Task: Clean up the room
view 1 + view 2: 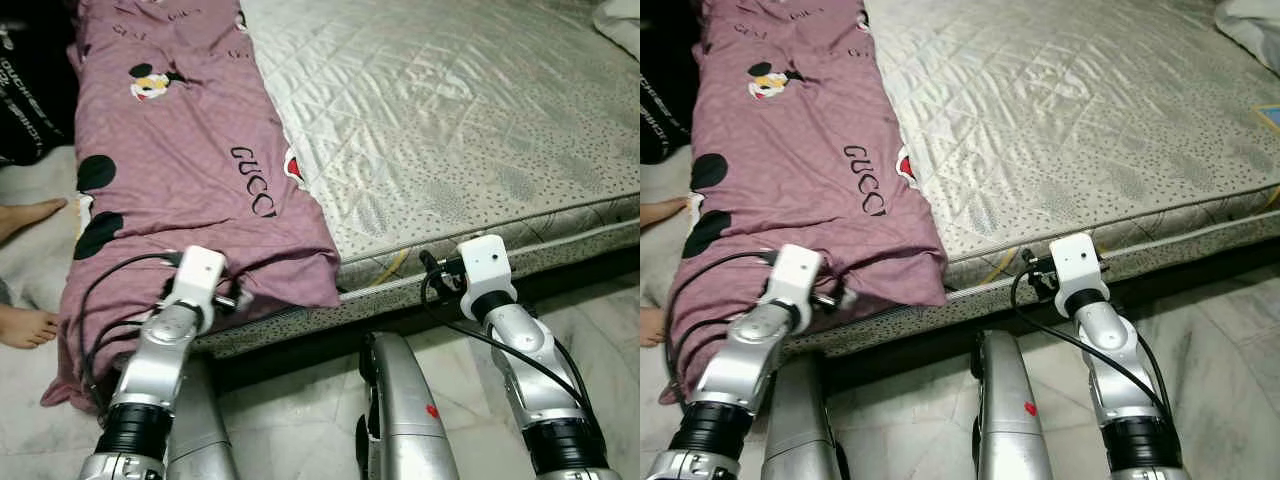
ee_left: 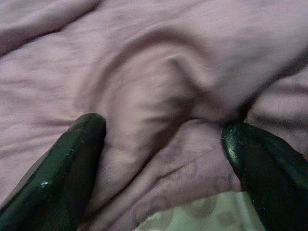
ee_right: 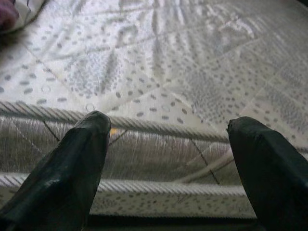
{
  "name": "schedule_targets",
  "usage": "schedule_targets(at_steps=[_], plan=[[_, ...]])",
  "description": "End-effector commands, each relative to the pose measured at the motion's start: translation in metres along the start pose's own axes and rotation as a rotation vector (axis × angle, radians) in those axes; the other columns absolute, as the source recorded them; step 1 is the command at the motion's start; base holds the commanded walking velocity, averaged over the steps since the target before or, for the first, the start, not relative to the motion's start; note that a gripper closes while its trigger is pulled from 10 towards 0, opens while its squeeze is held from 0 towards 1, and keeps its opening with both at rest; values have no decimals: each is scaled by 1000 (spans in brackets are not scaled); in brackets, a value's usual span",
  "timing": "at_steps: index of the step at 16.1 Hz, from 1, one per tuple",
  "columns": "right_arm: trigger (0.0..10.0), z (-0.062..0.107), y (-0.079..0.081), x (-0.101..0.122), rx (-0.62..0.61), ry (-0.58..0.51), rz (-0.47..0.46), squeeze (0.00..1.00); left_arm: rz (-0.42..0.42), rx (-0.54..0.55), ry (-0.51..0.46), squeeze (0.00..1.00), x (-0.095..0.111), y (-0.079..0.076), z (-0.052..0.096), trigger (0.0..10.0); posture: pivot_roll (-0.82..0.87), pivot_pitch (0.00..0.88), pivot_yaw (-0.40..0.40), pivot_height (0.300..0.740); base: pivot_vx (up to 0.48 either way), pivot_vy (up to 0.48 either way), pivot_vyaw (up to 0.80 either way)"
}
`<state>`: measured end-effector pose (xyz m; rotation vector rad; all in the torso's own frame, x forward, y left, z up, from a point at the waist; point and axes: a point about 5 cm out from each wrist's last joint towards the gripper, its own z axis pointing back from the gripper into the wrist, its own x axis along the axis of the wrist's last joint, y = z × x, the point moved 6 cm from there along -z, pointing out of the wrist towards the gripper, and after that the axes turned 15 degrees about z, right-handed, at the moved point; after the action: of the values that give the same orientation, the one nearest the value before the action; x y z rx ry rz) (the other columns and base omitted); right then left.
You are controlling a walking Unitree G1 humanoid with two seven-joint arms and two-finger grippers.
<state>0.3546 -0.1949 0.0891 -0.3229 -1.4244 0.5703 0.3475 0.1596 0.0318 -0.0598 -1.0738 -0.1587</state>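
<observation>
Left wrist view: left hand (image 2: pixel 163 149) spread wide, straddling mauve blanket (image 2: pixel 159 72).

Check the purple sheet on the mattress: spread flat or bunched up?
Bunched up. The purple sheet lies in a wrinkled strip along the mattress's left side, its end hanging over the edge, where the open left gripper straddles a fold.

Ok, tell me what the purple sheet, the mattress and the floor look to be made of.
Purple sheet: soft matte woven fabric, likely cotton; it creases between the open left claw fingers.
Mattress: quilted fabric with a slight sheen, stitched diamonds, corded edge.
Floor: glossy pale stone or tile, marble-like veining.
</observation>
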Motion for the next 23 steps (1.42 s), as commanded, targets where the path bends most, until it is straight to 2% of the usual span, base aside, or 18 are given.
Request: schedule_targets(at_steps=[1, 5, 9, 10, 11, 12, 16, 21, 23], plan=[[10000, -1, -1, -2, -4, 3, 1, 0, -37, -108, 104, 0, -25, -25, -1, 10000, -48, 78, -39, 500, 0, 0, 0], [10000, -5, 2, 1, 6, -7, 5, 0, -170, -253, 141, 0, -29, -52, 9, 10000, -38, 71, -45, 500, 0, 0, 0], [10000, -9, 3, 5, 7, -15, 4, 0, -294, -325, 124, 0, -27, -69, 15, 10000, -29, 63, -45, 500, 0, 0, 0], [10000, -10, 3, 5, 6, -18, 2, 0, -316, -313, 98, 0, -23, -70, 15, 10000, -27, 61, -45, 500, 0, 0, 0], [10000, -11, 3, 6, -2, -23, 1, 0, -414, -273, 33, 0, -12, -64, 15, 10000, -25, 57, -44, 500, 0, 0, 0], [10000, -12, 2, 9, -12, -32, -4, 0, -454, -214, -34, 0, 2, -55, 17, 10000, -23, 53, -44, 500, 0, 0, 0], [10000, -19, 8, 16, -5, -53, -14, 0, -406, -142, -127, 0, 26, -42, 26, 10000, 1, 34, -44, 500, 0, 0, 0], [10000, -30, 13, 23, -9, -70, -29, 0, -403, -83, -268, 0, 52, -43, 49, 10000, 38, 0, -43, 500, 0, 0, 0], [10000, -33, 14, 26, -20, -81, -40, 0, -370, -18, -368, 0, 71, -33, 61, 10000, 59, 0, -36, 500, 0, 0, 0]])
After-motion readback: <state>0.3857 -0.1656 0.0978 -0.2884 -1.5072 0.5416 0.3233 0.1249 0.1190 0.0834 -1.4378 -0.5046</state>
